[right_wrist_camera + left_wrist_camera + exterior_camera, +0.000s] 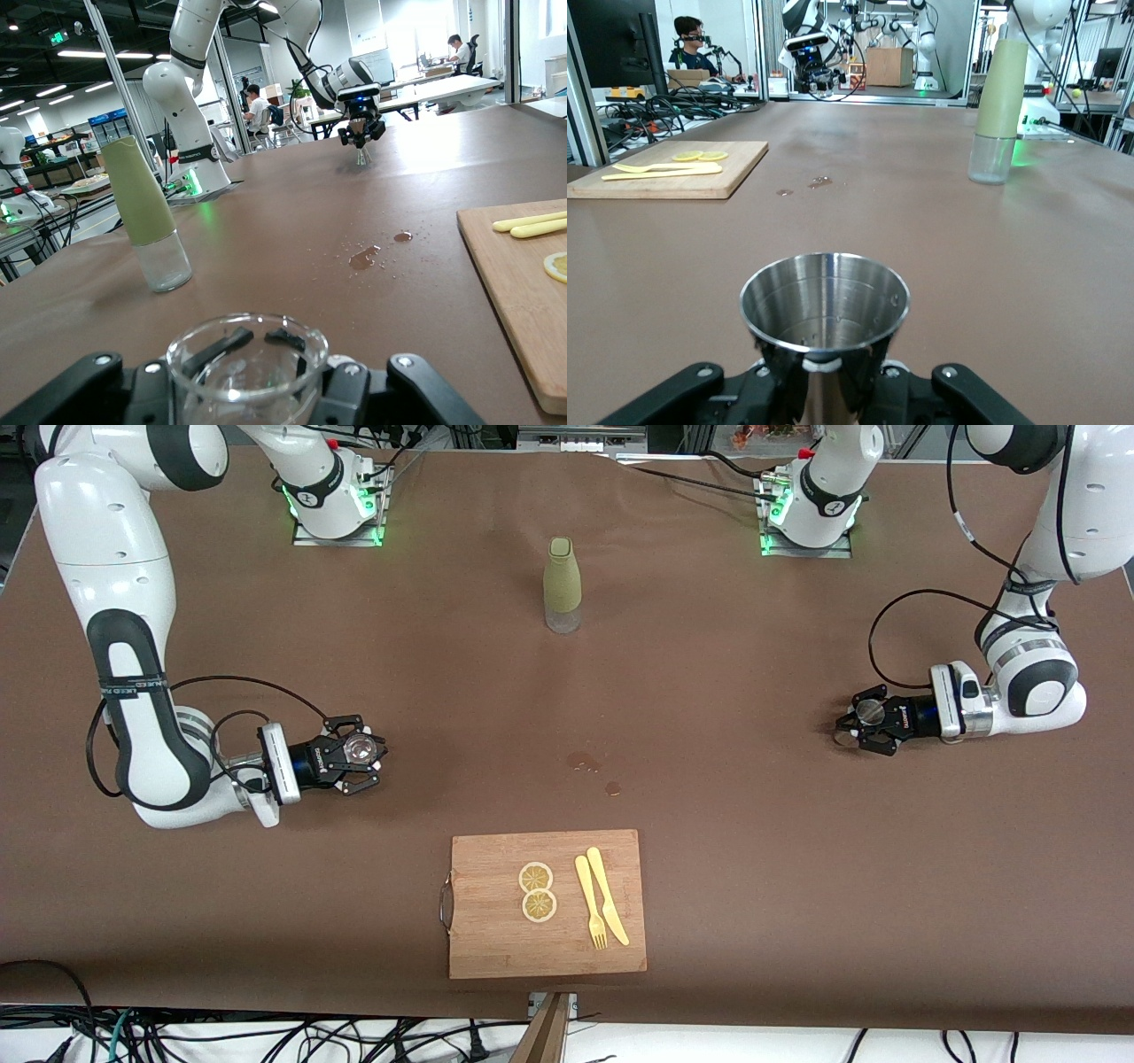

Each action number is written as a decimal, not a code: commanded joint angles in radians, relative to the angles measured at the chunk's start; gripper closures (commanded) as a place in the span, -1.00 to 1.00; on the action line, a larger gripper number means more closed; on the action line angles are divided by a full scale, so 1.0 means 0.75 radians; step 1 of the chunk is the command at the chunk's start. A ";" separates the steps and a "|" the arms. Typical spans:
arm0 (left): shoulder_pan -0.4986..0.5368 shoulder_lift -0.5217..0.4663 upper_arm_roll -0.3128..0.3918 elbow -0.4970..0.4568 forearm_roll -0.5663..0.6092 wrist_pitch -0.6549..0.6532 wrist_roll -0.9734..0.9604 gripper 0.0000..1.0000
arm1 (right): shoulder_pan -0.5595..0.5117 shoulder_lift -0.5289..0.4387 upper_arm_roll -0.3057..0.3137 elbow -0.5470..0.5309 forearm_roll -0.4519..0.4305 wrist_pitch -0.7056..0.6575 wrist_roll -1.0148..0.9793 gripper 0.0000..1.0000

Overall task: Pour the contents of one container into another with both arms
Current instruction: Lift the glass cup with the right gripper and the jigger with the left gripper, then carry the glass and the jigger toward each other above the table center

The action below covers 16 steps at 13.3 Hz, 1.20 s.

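Observation:
My left gripper is low over the table at the left arm's end, shut on a small upright steel cup. In the left wrist view the steel cup stands between the left gripper's jaws, with only a few drops inside. My right gripper is low over the right arm's end, shut on a clear glass. The clear glass looks empty in the right gripper. A tall bottle with a green sleeve stands mid-table near the bases.
A wooden cutting board lies near the front edge with two lemon slices, a yellow knife and a fork. Small wet spots mark the brown cloth between board and bottle.

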 commanded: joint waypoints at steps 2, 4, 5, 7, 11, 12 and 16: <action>-0.057 -0.034 -0.046 0.010 0.053 -0.008 -0.049 1.00 | -0.008 -0.011 0.001 -0.002 0.025 -0.022 0.026 0.84; -0.102 -0.061 -0.111 0.030 0.056 0.057 -0.145 1.00 | -0.010 -0.022 -0.007 0.000 0.025 -0.042 0.030 0.84; -0.110 -0.065 -0.150 0.041 0.054 0.104 -0.186 1.00 | -0.010 -0.030 -0.007 0.009 0.023 -0.049 0.059 0.84; -0.124 -0.065 -0.202 0.049 0.033 0.137 -0.234 1.00 | -0.015 -0.048 -0.011 0.013 0.008 -0.085 0.086 0.84; -0.169 -0.055 -0.292 0.047 -0.073 0.149 -0.313 1.00 | -0.021 -0.081 -0.013 0.011 -0.028 -0.118 0.090 0.84; -0.204 -0.053 -0.294 0.047 -0.098 0.178 -0.322 1.00 | -0.021 -0.101 -0.011 0.011 -0.057 -0.124 0.090 0.84; -0.353 -0.032 -0.314 0.047 -0.314 0.288 -0.352 1.00 | -0.004 -0.140 0.003 0.009 -0.059 -0.145 0.092 0.84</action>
